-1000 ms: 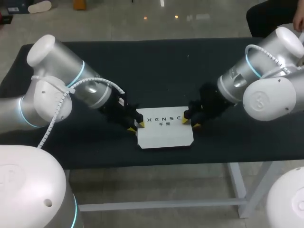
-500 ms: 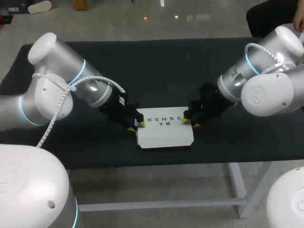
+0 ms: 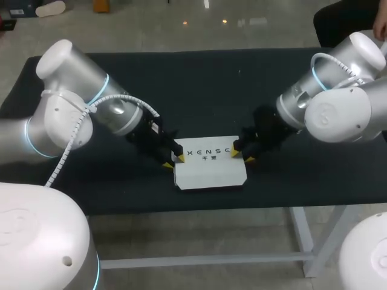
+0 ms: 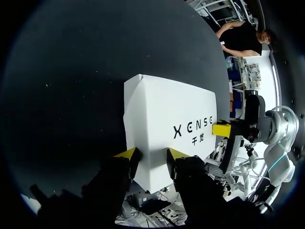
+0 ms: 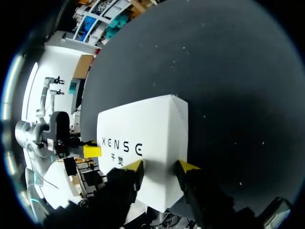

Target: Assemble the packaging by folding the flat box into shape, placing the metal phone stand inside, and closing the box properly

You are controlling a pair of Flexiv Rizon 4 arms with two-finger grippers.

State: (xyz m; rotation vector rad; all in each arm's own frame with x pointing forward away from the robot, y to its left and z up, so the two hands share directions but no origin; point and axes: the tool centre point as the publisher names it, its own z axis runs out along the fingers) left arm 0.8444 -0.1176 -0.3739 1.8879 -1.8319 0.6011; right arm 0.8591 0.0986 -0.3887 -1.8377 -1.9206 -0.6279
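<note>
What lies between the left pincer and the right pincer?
Only the white rectangular cardboard box, with the left pincer at one end and the right pincer at the other, in the head view.

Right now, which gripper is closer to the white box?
Neither left nor right, it's a tie: both are right at it. The left gripper is at the left end of the white box, and the right gripper is at its right end, directly opposite.

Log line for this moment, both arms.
white box closed on table | left gripper gripping its left end | right gripper gripping right end
</note>
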